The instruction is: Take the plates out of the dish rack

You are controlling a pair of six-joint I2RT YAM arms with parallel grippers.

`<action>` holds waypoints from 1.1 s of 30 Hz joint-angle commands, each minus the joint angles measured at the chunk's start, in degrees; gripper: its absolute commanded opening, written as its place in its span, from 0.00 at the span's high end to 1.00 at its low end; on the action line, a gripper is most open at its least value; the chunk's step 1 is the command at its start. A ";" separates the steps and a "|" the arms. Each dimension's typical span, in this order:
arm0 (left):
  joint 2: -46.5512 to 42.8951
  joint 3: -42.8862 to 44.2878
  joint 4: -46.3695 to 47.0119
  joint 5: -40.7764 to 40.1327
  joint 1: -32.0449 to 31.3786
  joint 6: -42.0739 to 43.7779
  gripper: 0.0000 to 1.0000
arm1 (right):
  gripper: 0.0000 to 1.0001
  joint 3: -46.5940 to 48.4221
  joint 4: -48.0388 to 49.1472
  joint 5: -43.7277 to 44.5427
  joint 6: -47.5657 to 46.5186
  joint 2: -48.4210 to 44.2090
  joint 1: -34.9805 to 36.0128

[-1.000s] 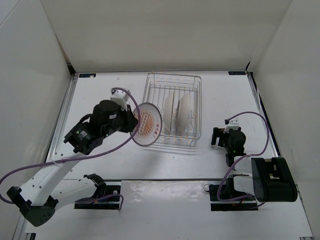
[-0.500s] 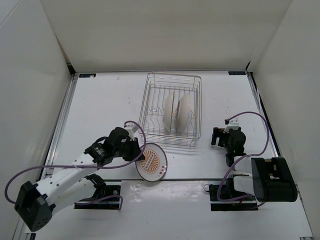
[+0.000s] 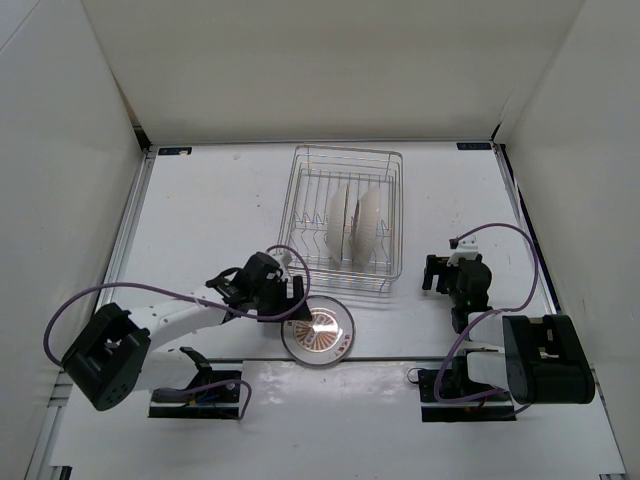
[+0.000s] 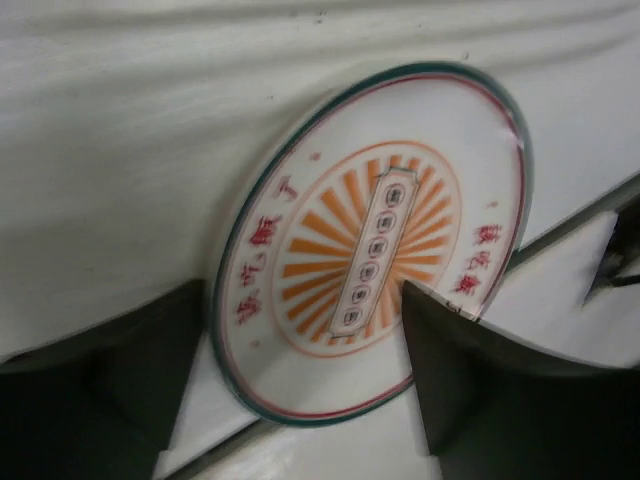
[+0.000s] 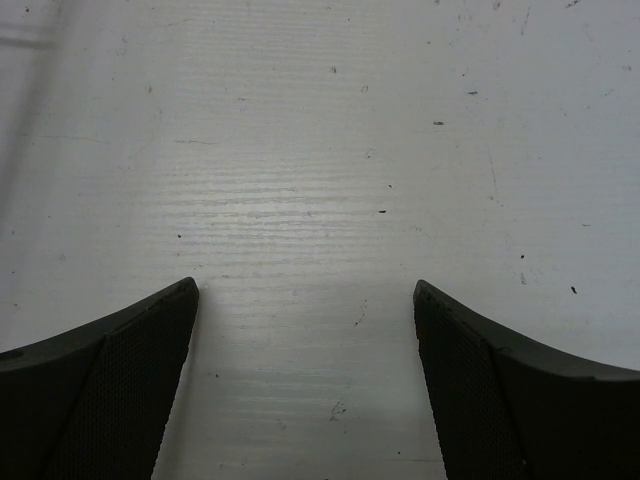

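Note:
The orange-rayed plate (image 3: 318,333) lies face up on the table in front of the dish rack (image 3: 345,165), at the seam near the front edge. My left gripper (image 3: 295,305) is low at its left rim and open. In the left wrist view the plate (image 4: 375,240) lies between and beyond the spread fingers (image 4: 470,380), and the left gripper (image 4: 303,290) holds nothing. Two more plates (image 3: 340,222) (image 3: 366,226) stand on edge in the wire rack. My right gripper (image 3: 432,272) rests right of the rack, open over bare table (image 5: 305,285).
White walls enclose the table on three sides. A seam (image 3: 400,358) runs across in front of the plate, with the arm bases (image 3: 200,390) in front of it. Purple cables loop from both arms.
My left arm carried the orange plate from beside the rack down to the table's front. Its jaws then opened and the plate now lies flat. The right arm stayed still.

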 commanded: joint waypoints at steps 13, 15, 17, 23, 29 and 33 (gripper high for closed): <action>2.68 12.31 -16.01 -14.19 -0.07 4.85 0.00 | 0.10 1.10 1.23 1.59 0.05 -0.05 0.45; 1.79 14.59 -18.64 -16.28 -0.08 6.78 0.00 | 0.10 1.18 1.06 1.15 0.31 0.04 0.10; 0.47 16.96 -20.41 -18.49 -0.07 7.93 0.00 | 0.10 1.27 1.23 1.07 0.23 0.21 0.01; -3.82 26.02 -31.47 -25.79 -0.07 13.11 0.00 | 0.10 1.36 2.01 1.24 0.31 -1.01 -0.08; -13.56 24.72 -37.47 -33.60 -0.16 15.94 0.00 | 0.10 28.48 -47.45 1.61 -1.94 -9.63 -0.08; -19.11 23.39 -40.36 -33.27 -0.25 15.31 0.00 | 0.25 46.23 -63.10 -9.03 -0.06 -7.61 -0.17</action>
